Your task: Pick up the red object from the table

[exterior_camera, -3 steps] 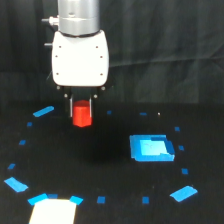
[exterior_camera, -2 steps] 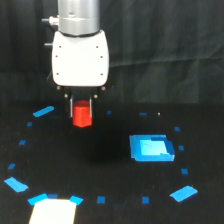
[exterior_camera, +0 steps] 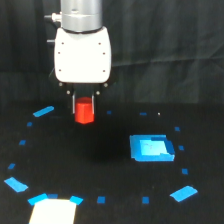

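Note:
The red object [exterior_camera: 84, 111] is a small red-orange block held between the short dark fingers of my gripper [exterior_camera: 84, 107], under the white gripper body. The block hangs above the black table [exterior_camera: 110, 170], clear of its surface. The gripper is shut on the block. The fingers hide part of the block's sides.
A blue square piece [exterior_camera: 151, 148] lies on the table toward the exterior view's right. Larger blue patches [exterior_camera: 43, 112] and small blue tape marks ring the area. A pale rectangular sheet [exterior_camera: 52, 212] lies at the bottom left edge. A dark curtain forms the backdrop.
The gripper and the red block have risen slightly; the block stays gripped. Nothing else has moved.

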